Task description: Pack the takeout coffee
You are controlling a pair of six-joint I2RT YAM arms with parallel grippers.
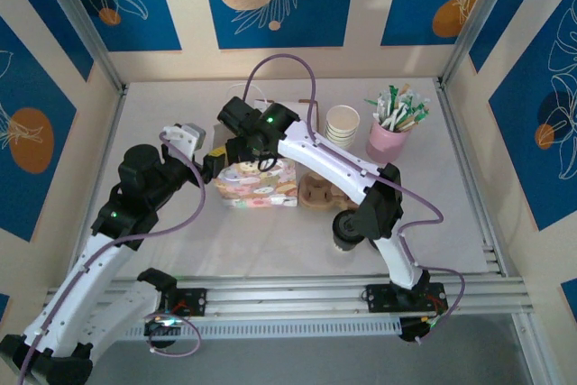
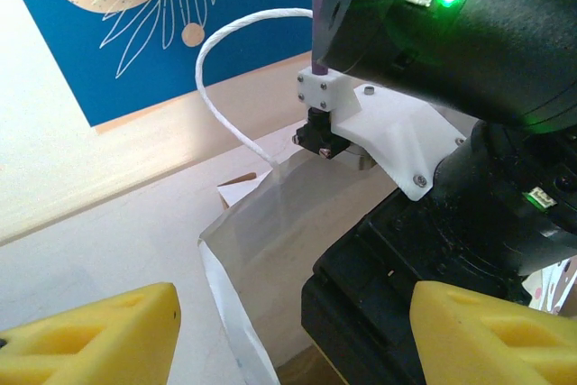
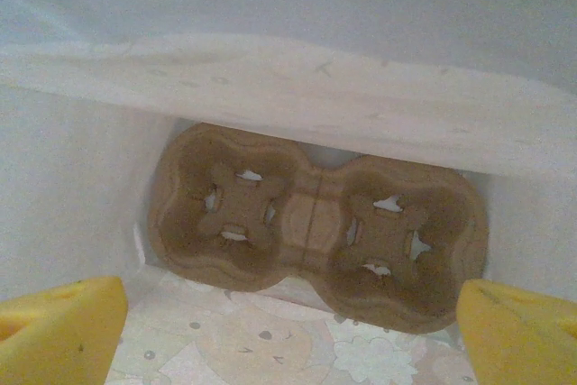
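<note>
The takeout coffee (image 1: 345, 233), a small dark cup with a black lid, stands on the table at the front right, partly hidden by my right arm's elbow. A patterned paper bag (image 1: 259, 183) with white cord handles stands mid-table. My right gripper (image 1: 242, 152) hangs over the bag's mouth, open, nothing between its yellow fingers (image 3: 63, 326). In the right wrist view a brown pulp carrier (image 3: 315, 232) lies between the bag's white walls (image 3: 297, 96). My left gripper (image 1: 215, 164) is open at the bag's left edge (image 2: 225, 286), its jaws either side of that edge and the right arm's black body.
A brown pulp carrier (image 1: 321, 192) rests on the table right of the bag. A stack of white paper cups (image 1: 343, 123) and a pink cup of sachets (image 1: 389, 135) stand at the back right. Panel walls enclose the table.
</note>
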